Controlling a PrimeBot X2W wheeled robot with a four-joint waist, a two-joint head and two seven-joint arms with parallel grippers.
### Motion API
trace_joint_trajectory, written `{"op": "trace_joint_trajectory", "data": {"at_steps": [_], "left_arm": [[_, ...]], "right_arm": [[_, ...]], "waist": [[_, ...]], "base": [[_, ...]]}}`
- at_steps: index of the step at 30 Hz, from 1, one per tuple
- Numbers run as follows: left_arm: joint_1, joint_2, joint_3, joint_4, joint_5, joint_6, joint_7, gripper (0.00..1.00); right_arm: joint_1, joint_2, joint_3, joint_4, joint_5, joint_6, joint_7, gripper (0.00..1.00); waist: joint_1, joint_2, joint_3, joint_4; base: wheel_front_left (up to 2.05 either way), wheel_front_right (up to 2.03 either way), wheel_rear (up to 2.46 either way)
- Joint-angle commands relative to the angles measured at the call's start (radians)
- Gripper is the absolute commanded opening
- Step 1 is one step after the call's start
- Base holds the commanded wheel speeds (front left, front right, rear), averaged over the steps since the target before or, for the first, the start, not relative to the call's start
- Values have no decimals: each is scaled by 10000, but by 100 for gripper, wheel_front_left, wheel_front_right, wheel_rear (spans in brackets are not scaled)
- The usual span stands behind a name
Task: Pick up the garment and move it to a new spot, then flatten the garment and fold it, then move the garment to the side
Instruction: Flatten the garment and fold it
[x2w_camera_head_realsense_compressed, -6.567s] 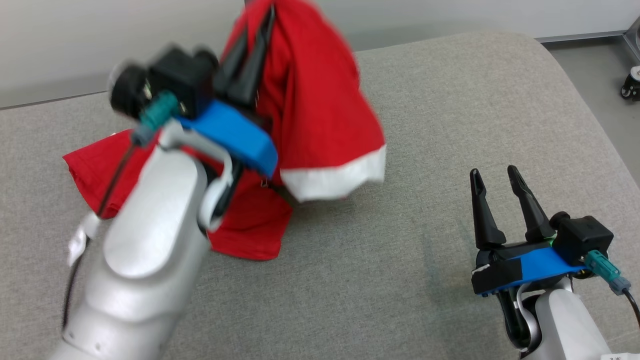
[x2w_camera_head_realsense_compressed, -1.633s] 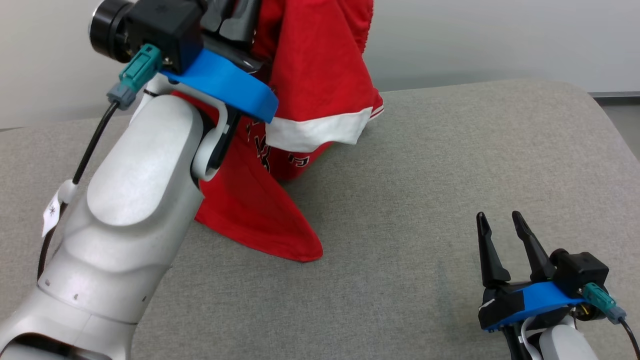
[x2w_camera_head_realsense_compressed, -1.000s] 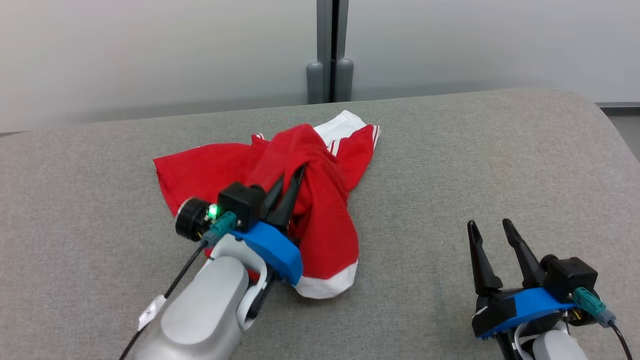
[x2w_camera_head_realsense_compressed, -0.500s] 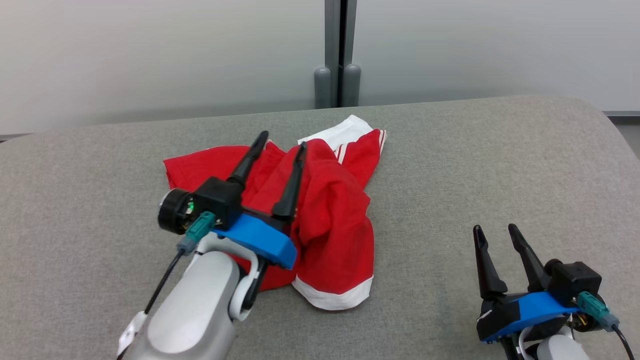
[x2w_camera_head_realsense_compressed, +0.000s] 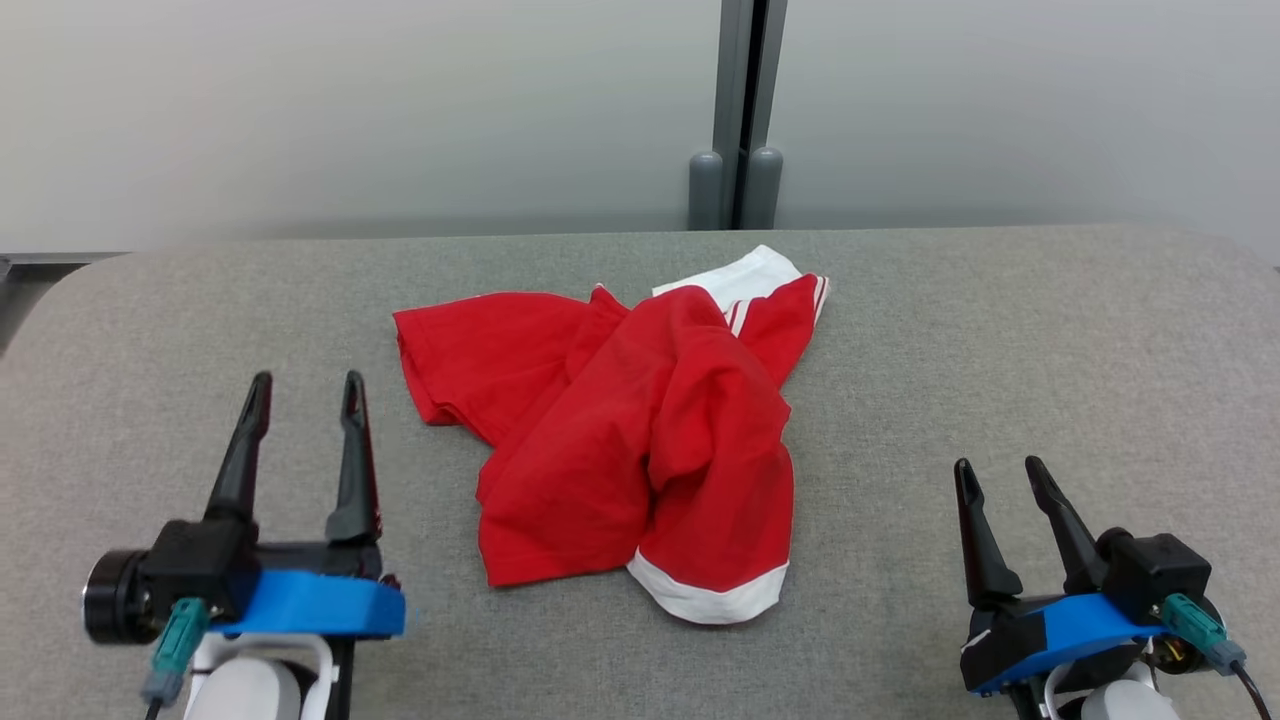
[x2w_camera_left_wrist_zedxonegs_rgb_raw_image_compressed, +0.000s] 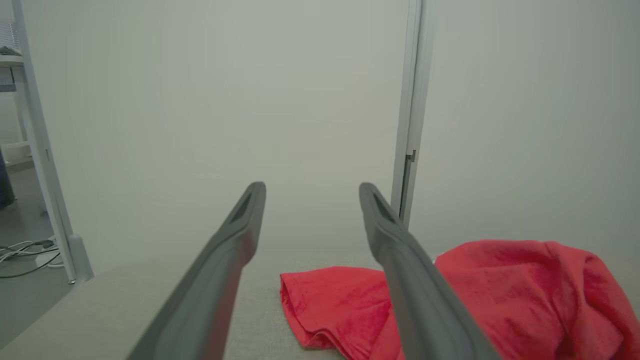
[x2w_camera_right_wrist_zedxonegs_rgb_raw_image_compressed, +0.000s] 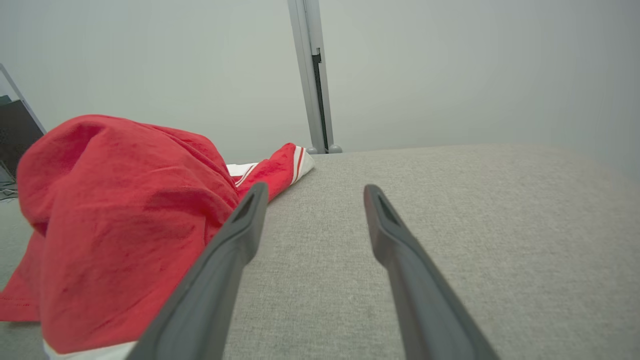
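From the head camera there is one garment (x2w_camera_head_realsense_compressed: 640, 440), a crumpled red cloth piece with white bands at its hems. It lies in a loose heap on the middle of a grey woven fabric surface (x2w_camera_head_realsense_compressed: 1000, 330). There are two grippers, each with two long dark fingers. The left gripper (x2w_camera_head_realsense_compressed: 307, 380) hangs to the left of the garment and nearer the camera. Its fingers point away from the robot and stand apart with nothing between them, clear of the cloth. The right gripper (x2w_camera_head_realsense_compressed: 998, 465) sits well to the right of the garment, also nearer the camera. Its fingers are spread and empty, tilted slightly leftward. Beyond the garment rises one grey upright post (x2w_camera_head_realsense_compressed: 738, 100) with two rounded stubs at its foot, set against a pale wall (x2w_camera_head_realsense_compressed: 300, 110).

In the left wrist view, the left gripper (x2w_camera_left_wrist_zedxonegs_rgb_raw_image_compressed: 312, 187) has its two fingers wide apart, holding nothing. The garment (x2w_camera_left_wrist_zedxonegs_rgb_raw_image_compressed: 525, 290) lies low and to the right, partly behind the right-hand finger. The post (x2w_camera_left_wrist_zedxonegs_rgb_raw_image_compressed: 412, 100) stands above the garment, and a few cables (x2w_camera_left_wrist_zedxonegs_rgb_raw_image_compressed: 25, 250) lie on the floor far to the left of it.

In the right wrist view, the right gripper (x2w_camera_right_wrist_zedxonegs_rgb_raw_image_compressed: 316, 187) is likewise parted and empty above the surface (x2w_camera_right_wrist_zedxonegs_rgb_raw_image_compressed: 475, 200). The garment (x2w_camera_right_wrist_zedxonegs_rgb_raw_image_compressed: 125, 210) bulks up on the left, its striped white edge reaching toward the post (x2w_camera_right_wrist_zedxonegs_rgb_raw_image_compressed: 312, 75). The left-hand finger overlaps the cloth in the picture; whether it touches cannot be told.
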Motion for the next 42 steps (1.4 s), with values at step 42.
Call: {"op": "trace_joint_trajectory", "data": {"at_steps": [42], "left_arm": [[366, -711, 158, 2533, 1018, -1191, -28, 100]], "right_arm": [[137, -35, 341, 309, -79, 5, -38, 100]], "waist": [[1, 1, -116, -257]], "base": [[0, 0, 0]]}}
